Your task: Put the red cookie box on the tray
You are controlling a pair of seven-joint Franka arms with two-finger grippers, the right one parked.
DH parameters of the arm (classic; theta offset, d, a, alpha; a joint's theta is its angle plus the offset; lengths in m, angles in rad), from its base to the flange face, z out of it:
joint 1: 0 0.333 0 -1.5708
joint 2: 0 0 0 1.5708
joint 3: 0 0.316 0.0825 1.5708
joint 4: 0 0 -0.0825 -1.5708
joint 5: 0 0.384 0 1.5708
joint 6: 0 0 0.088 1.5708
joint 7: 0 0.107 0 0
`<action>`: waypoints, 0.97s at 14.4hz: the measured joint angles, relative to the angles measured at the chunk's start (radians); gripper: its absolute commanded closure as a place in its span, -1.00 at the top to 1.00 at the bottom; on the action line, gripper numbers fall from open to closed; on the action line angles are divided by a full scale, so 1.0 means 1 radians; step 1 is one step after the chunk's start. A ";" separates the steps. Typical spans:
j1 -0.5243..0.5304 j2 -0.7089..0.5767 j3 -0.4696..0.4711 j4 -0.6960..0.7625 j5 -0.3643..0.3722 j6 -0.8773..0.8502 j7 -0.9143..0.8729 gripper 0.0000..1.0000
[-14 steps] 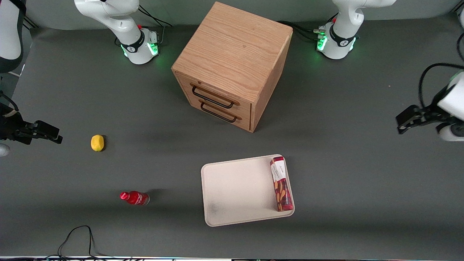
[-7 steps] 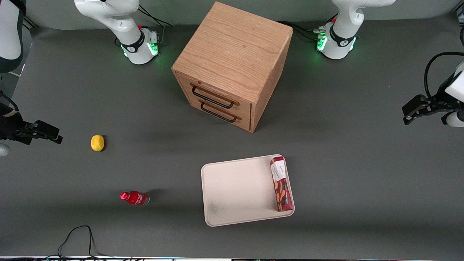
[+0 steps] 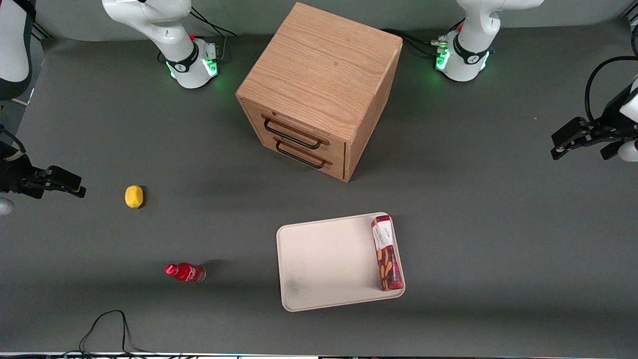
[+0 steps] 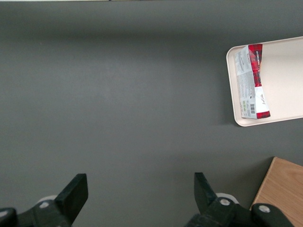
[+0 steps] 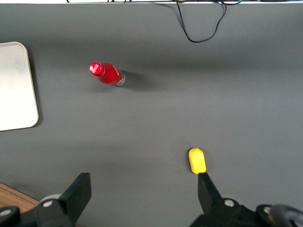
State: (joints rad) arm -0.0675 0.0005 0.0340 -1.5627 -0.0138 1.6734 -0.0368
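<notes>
With the red cookie box point(image 3: 387, 252) lying along the tray point(image 3: 324, 259) edge, the empty, open gripper point(image 3: 580, 142) at the surface's edge need only stay clear.

No legible text on any object.

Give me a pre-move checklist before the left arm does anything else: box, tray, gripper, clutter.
1. Long slim dark-red cookie box lies on the tray: ok.
2. Large flat cream-white tray sits flat on the grey table: ok.
3. Box sits fully inside the rim, along the edge toward the working arm's end: ok, though close to the rim.
4. Left gripper open, holding nothing, over bare table: ok.
5. Gripper well apart from the box and the wooden two-drawer cabinet: ok.
6. Small red bottle and yellow lemon off the tray: ok.
</notes>
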 measured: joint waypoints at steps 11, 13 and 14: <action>0.000 -0.001 -0.007 0.001 -0.002 -0.086 -0.004 1.00; 0.000 -0.001 -0.007 0.001 -0.002 -0.089 -0.017 1.00; 0.000 -0.001 -0.007 0.001 0.000 -0.089 -0.021 1.00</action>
